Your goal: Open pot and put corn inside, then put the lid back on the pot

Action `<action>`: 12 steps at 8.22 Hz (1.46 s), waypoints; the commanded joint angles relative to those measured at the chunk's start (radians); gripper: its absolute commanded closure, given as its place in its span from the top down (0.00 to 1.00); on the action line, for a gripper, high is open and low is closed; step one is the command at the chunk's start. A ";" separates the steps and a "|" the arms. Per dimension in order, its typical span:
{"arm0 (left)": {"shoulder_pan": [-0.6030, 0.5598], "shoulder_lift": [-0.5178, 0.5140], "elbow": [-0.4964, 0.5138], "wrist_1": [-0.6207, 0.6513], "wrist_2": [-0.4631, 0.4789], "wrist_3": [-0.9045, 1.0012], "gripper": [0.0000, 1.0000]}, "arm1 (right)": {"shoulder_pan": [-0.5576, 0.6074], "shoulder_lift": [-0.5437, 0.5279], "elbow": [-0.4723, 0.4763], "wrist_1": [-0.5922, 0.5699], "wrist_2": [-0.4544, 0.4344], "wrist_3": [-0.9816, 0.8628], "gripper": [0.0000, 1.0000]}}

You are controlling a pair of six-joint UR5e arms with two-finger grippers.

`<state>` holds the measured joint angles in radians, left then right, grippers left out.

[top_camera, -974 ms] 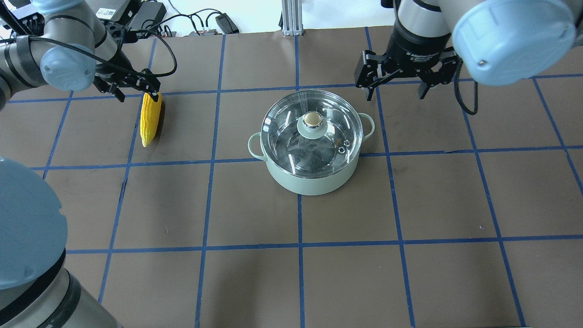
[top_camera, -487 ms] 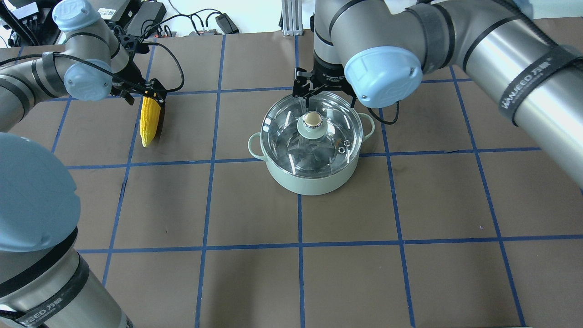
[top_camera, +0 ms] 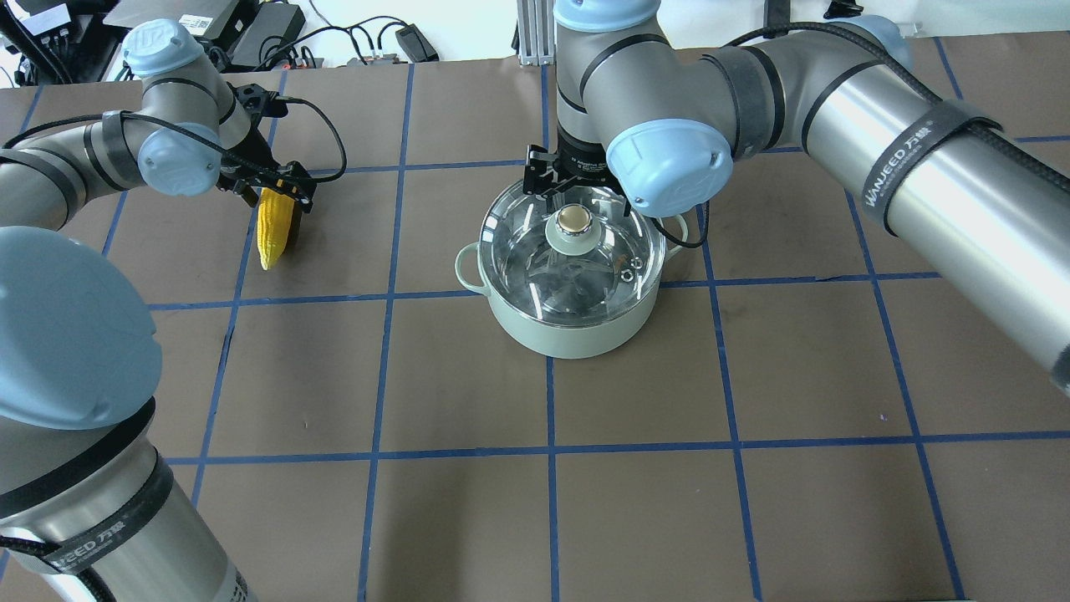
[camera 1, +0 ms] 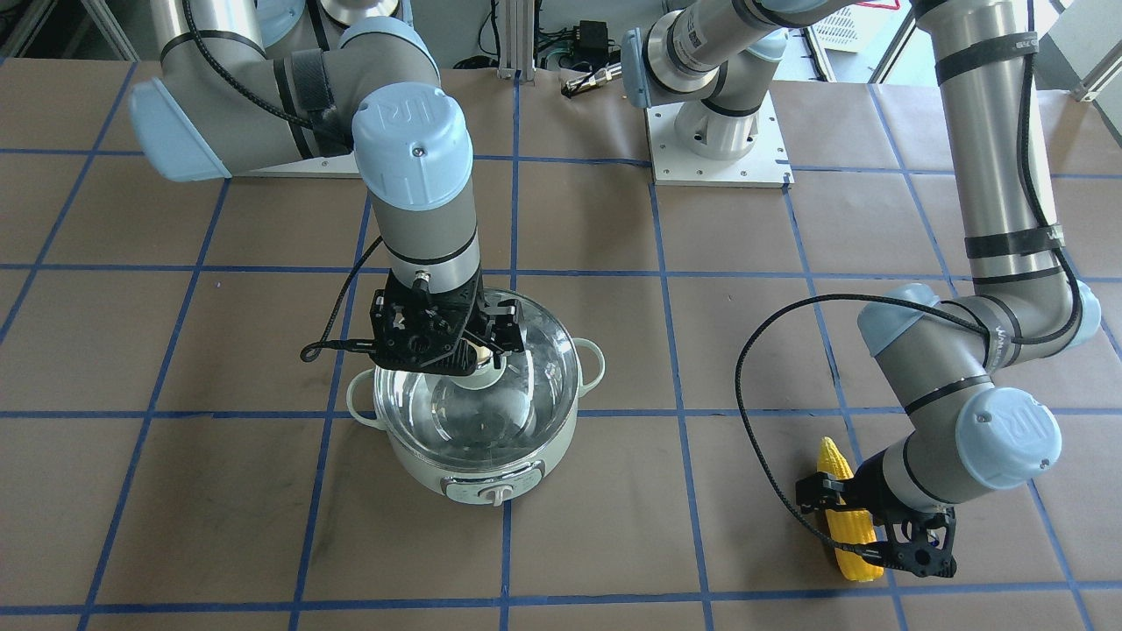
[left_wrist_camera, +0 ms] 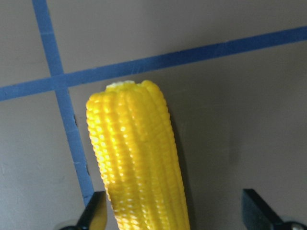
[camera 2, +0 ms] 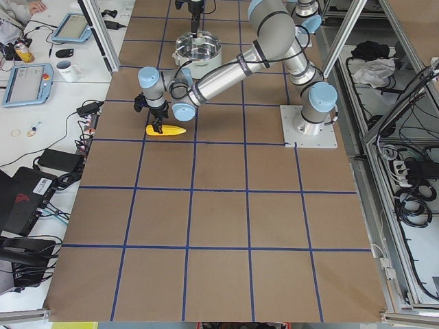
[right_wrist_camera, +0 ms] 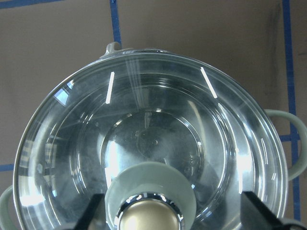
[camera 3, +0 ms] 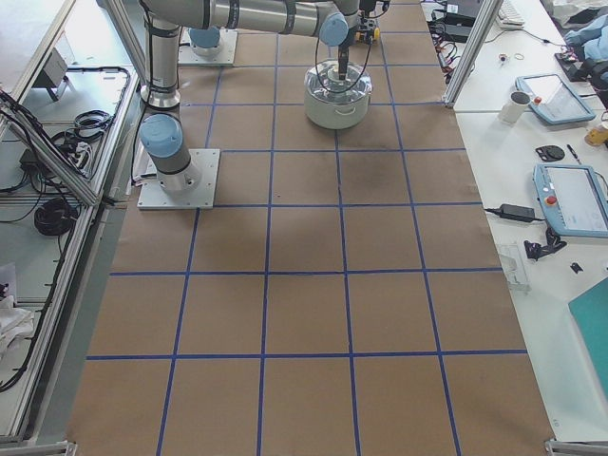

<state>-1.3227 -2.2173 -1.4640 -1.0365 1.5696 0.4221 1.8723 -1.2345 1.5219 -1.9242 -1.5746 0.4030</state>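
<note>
Overhead view: behind the robot, high, facing forward and down. Front-facing view: opposite side, steep, facing back at the robot. Both take in the pot (top_camera: pixel 577 330) under the right gripper (right_wrist_camera: pixel 175 215).
Side views: at the table ends, far off, looking along it.
Wrist views: very close, looking past the fingertips. The right one looks onto the lid (right_wrist_camera: pixel 153 143); the one on the left gripper (left_wrist_camera: pixel 177 213) looks onto the corn (left_wrist_camera: pixel 139 158).

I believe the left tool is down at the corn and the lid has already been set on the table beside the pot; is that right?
Not quite. The left tool is at the corn, but the lid sits on the pot, not beside it, as the overhead exterior view shows.
</note>
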 commanded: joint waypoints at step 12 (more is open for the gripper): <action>-0.001 0.150 0.002 -0.130 0.059 -0.074 0.00 | 0.001 0.007 0.015 -0.024 0.045 -0.001 0.28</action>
<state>-1.3228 -2.1546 -1.4603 -1.0835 1.6284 0.3906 1.8731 -1.2251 1.5369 -1.9486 -1.5293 0.4008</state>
